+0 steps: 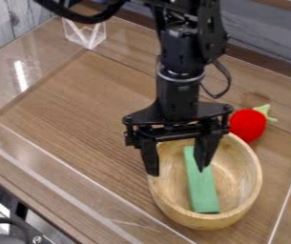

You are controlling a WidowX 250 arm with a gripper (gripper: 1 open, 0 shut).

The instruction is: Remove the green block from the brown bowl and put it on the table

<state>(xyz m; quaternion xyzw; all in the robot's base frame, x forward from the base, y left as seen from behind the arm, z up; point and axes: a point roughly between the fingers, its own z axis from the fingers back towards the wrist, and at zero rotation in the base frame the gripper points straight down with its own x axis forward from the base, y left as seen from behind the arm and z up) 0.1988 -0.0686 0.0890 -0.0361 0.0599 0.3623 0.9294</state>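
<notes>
Pincer (177, 158) spread wide, empty, at bowl's far side | green block (200, 180) flat inside brown bowl (237, 208) | likely light, rigid, smooth | grip across narrow sides mid-length

Setting: enclosed wood-grain work surface, seen from above at an angle.

Low clear acrylic walls (33, 71) border the surface on the left, near and far sides, catching pale reflections along their edges. A small clear angled acrylic piece (84, 33) stands at the far left corner. A light grey strip (256, 29) runs beyond the far wall. Dark cables (1, 229) lie at the lower left, outside the enclosure. Lighting is even and soft.
</notes>
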